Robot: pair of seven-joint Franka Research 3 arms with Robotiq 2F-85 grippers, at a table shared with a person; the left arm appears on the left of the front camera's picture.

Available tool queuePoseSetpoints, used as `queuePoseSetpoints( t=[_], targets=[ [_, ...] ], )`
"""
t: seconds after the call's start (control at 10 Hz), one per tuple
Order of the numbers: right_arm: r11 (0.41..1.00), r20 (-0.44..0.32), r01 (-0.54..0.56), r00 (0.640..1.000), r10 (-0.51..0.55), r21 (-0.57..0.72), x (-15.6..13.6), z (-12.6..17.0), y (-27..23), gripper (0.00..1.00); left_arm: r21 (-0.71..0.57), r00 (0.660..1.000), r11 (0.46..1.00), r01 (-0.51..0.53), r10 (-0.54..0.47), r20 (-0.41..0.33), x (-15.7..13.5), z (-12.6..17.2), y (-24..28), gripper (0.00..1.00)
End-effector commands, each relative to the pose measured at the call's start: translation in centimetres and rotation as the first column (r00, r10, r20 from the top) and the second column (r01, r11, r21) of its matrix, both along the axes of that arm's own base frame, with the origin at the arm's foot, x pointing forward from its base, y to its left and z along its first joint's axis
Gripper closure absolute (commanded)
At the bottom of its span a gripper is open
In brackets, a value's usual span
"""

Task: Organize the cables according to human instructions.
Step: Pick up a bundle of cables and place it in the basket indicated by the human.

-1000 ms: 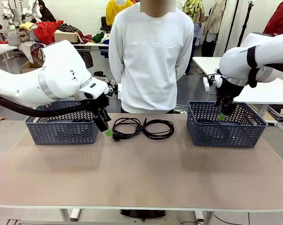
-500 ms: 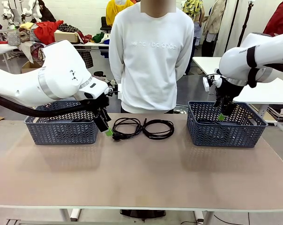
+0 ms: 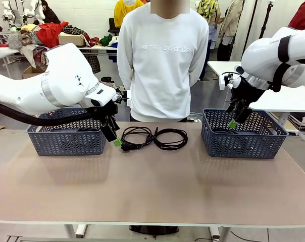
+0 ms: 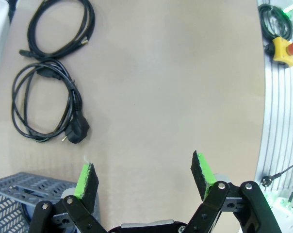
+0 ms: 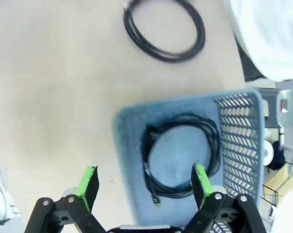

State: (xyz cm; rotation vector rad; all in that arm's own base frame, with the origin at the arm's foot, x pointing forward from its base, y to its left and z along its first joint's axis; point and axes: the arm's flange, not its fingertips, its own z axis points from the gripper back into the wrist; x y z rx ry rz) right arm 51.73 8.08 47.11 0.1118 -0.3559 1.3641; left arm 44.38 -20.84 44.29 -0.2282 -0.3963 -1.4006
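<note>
Two black cables lie coiled side by side at the table's far middle, in front of the human (image 3: 162, 60) in a white sweatshirt: the left coil (image 3: 136, 137) and the right coil (image 3: 171, 138). My left gripper (image 3: 115, 140) hangs open just left of the left coil, apart from it. The left wrist view has both coils, one (image 4: 61, 26) far off and one (image 4: 44, 104) nearer with a chunky plug, ahead of the open left gripper (image 4: 144, 177). My right gripper (image 3: 236, 121) stands open above the right basket (image 3: 243, 143). Below the open right gripper (image 5: 144, 182), a third cable (image 5: 183, 155) lies coiled in that basket (image 5: 238, 131).
A second blue-grey basket (image 3: 66, 141) stands at the far left behind my left arm, its corner (image 4: 15, 194) beside the left fingers. The near half of the table (image 3: 152, 191) is bare. A yellow stop button (image 4: 282, 48) sits past the table's edge.
My right gripper has risen a little above the right basket and swung slightly left, still open. The left arm and the two coils on the table have not moved.
</note>
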Motion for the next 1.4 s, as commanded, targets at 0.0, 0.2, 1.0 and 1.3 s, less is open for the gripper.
queuePoseSetpoints(
  t=[0.0,0.2,1.0,1.3],
  targets=[
    [0.997,0.016,0.016,1.0,-0.017,0.08,-4.0,-0.3,2.0,0.0,0.001,1.0,1.0,-0.003,0.003,0.0,0.0,0.0,0.2,0.0],
    [0.992,0.032,0.02,0.999,-0.024,0.121,-6.7,-1.6,5.1,0.0,0.001,1.0,1.0,-0.003,0.003,0.0,0.0,0.0,0.2,0.0],
    [0.991,-0.008,0.06,0.998,-0.06,0.117,-8.1,-4.6,10.1,0.0,0.001,1.0,1.0,-0.003,0.003,0.0,0.0,0.0,0.2,0.0],
    [0.991,-0.008,0.06,0.998,-0.06,0.117,-8.1,-4.6,10.1,0.0,0.001,1.0,1.0,-0.003,0.003,0.0,0.0,0.0,0.2,0.0]
  ],
)
